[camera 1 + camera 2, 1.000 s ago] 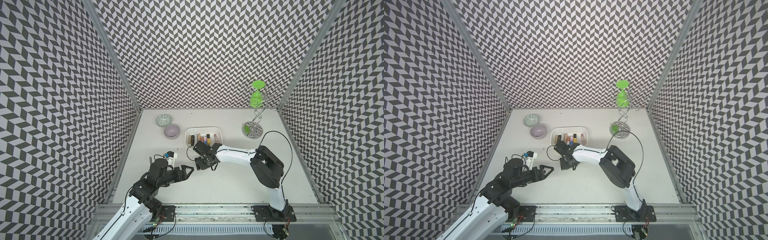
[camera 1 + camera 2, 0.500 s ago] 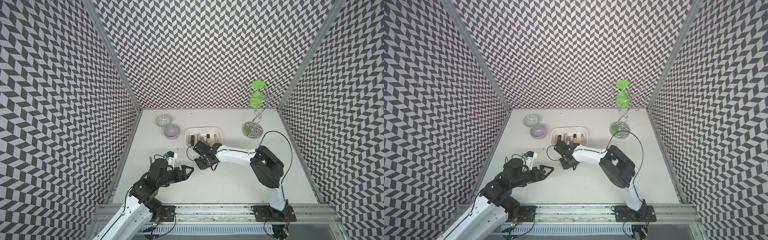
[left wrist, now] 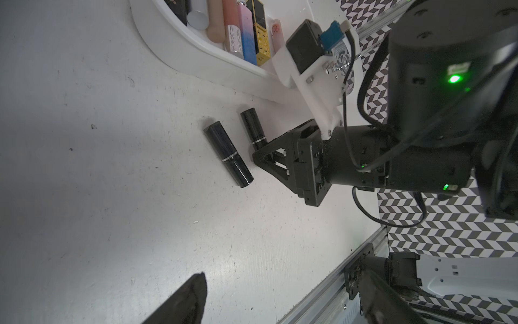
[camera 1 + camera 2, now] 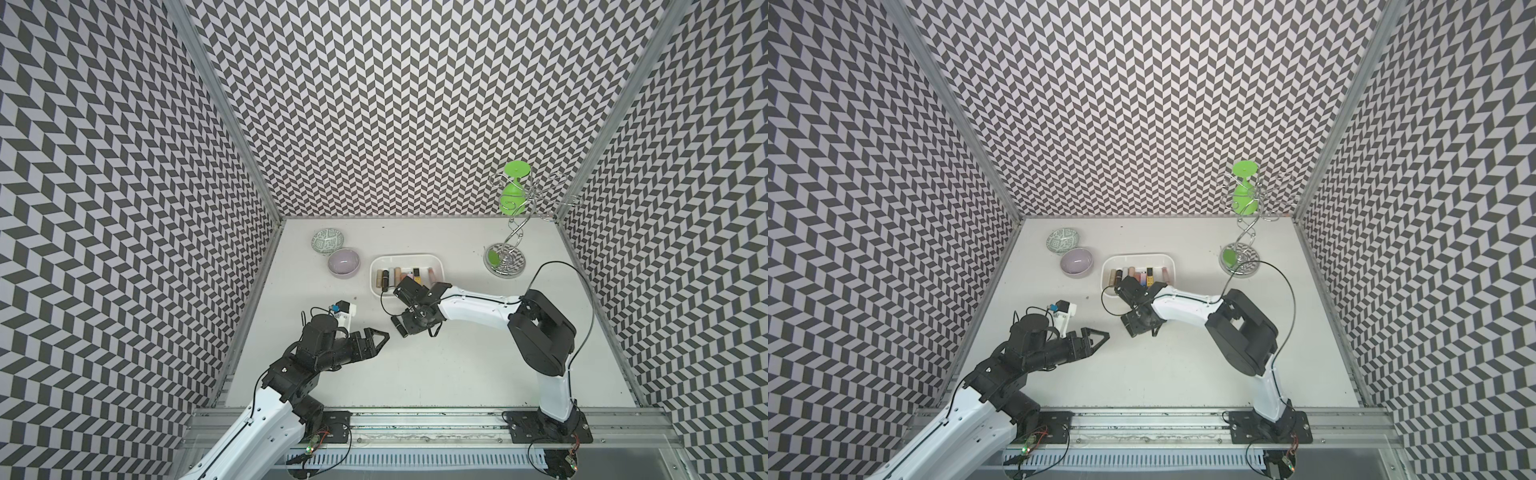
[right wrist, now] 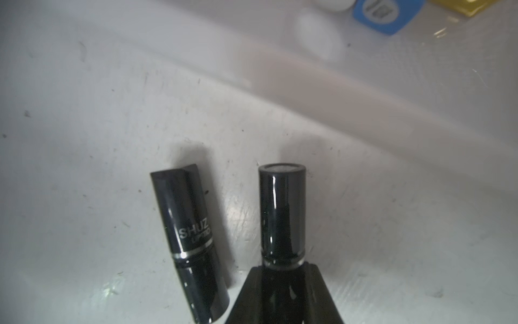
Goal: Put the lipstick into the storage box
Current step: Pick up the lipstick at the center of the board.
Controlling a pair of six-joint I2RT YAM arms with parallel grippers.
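The storage box [image 4: 405, 261] [image 4: 1138, 259] is a shallow white tray behind the middle of the table, with several lipsticks lying in it. Just in front of it, my right gripper [image 5: 283, 269] [image 4: 409, 326] is shut on a round black lipstick [image 5: 281, 213] [image 3: 253, 127], low over the table. A second black lipstick [image 5: 190, 238] [image 3: 228, 153] [image 4: 398, 331] lies loose beside it, close but apart. My left gripper [image 4: 380, 338] [image 4: 1100, 337] hovers open and holds nothing, a short way to the left of both.
A lilac bowl [image 4: 343, 262] and a green-patterned bowl [image 4: 328, 241] stand left of the box. A wire stand [image 4: 507, 257] with green pieces is at the back right. The box's near wall [image 3: 213, 59] lies close behind the lipsticks.
My right gripper's jaws have closed onto the round black lipstick. Both arms have stayed almost where they were.
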